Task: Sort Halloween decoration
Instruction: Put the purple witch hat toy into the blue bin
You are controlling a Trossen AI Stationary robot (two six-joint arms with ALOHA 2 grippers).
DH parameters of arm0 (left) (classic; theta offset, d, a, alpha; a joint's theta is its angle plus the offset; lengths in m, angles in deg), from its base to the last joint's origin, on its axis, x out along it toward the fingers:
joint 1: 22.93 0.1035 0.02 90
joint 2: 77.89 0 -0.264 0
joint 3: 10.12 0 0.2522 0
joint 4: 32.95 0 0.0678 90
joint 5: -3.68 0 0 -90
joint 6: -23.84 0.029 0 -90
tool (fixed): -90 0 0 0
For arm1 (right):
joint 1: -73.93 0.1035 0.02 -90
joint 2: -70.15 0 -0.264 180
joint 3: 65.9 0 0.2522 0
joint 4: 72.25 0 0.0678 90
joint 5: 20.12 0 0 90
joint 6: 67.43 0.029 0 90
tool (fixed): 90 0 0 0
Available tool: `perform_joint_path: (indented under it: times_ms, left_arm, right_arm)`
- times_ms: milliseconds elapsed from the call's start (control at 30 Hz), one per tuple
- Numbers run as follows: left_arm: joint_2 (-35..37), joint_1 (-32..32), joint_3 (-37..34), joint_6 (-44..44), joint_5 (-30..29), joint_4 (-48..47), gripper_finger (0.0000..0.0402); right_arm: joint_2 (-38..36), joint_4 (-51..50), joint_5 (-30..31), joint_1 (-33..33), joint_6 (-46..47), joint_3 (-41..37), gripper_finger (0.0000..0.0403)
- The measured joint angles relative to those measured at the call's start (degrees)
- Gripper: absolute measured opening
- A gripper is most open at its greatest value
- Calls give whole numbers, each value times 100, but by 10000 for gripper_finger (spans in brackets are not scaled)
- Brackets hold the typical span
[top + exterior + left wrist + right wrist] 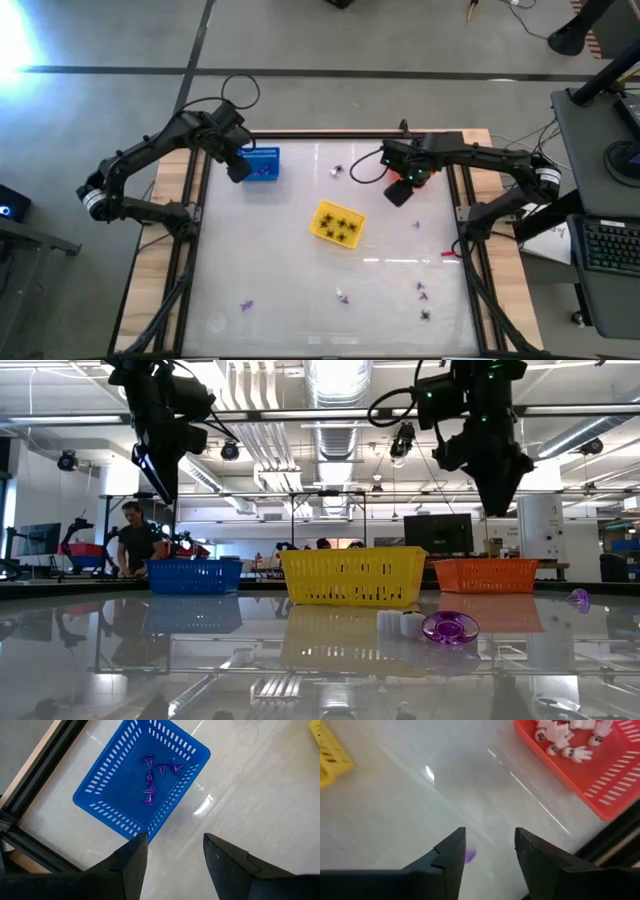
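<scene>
While both claws hang wide and empty: left claw (239, 171) beside blue basket (261, 165), right claw (398, 193) beside orange basket (590, 760); yellow basket (336, 223) between, holding black spiders (341, 226).

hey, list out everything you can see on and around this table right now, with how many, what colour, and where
blue basket: one, blue, far left, purple bits inside
yellow basket: one, yellow, centre, black spiders inside
orange basket: one, orange, far right, white figures inside
loose purple pieces: several, purple, near and right side of the table
loose white piece: at least one, white, near centre
left gripper: fingers open, above the blue basket's edge
right gripper: fingers open, beside the orange basket
</scene>
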Motion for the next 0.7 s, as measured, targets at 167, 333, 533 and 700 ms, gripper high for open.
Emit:
perform_joint_path:
  times_ms: [167, 333, 533, 700]
  left_arm:
    - [-2, 1, 0, -4, 1, -2, 176]
    - [-1, -1, 0, -1, 0, -4, 176]
    - [1, 1, 0, -1, 1, -4, 176]
    - [-1, 0, 0, -2, 0, -3, 176]
  right_arm:
    - [-17, -101, -53, 164, -773, -81, 182]
    - [-17, -103, -253, 336, -809, -527, 185]
    - [-17, -13, -619, 600, 494, -1183, 185]
    - [-17, 322, -800, 831, 1292, -1533, 185]
